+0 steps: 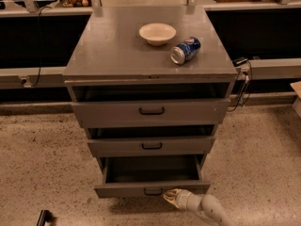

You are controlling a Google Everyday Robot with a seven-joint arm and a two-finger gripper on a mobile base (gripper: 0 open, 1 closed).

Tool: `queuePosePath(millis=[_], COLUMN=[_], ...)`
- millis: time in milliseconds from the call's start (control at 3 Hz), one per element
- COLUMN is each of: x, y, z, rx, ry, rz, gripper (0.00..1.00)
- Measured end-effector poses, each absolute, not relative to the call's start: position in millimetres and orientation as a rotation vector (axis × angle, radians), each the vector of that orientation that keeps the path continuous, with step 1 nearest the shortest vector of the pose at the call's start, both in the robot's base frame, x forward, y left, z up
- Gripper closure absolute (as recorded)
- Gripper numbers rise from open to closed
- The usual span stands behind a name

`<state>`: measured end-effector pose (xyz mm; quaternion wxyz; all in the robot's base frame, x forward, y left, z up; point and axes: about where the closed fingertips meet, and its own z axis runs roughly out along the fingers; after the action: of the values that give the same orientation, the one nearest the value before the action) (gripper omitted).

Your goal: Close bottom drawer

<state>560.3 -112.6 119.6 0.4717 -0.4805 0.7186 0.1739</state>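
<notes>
The one camera looked down from high in front of the cabinet [117,51], facing its drawer fronts at close range. The gripper [171,196] lay near, right of centre, at the front of the bottom drawer [122,189].

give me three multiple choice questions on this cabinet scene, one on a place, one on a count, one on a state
1. Where is the gripper?
A up by the top drawer
B low at the bottom drawer front, just right of its handle
C inside the middle drawer

2. How many drawers does the cabinet have?
A two
B three
C five

3. The bottom drawer is:
A open
B fully shut
C taken out

Answers:
1 B, it sits at that front's lower edge.
2 B, three handled fronts are stacked.
3 A, its dark inside shows.
</notes>
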Motion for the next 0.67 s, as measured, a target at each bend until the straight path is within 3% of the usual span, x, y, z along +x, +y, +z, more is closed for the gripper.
queuePosePath(millis=[667], x=[614], y=[-114], z=[120], rx=[-1.19], ry=[1.647], rz=[0.299], gripper=[1.0])
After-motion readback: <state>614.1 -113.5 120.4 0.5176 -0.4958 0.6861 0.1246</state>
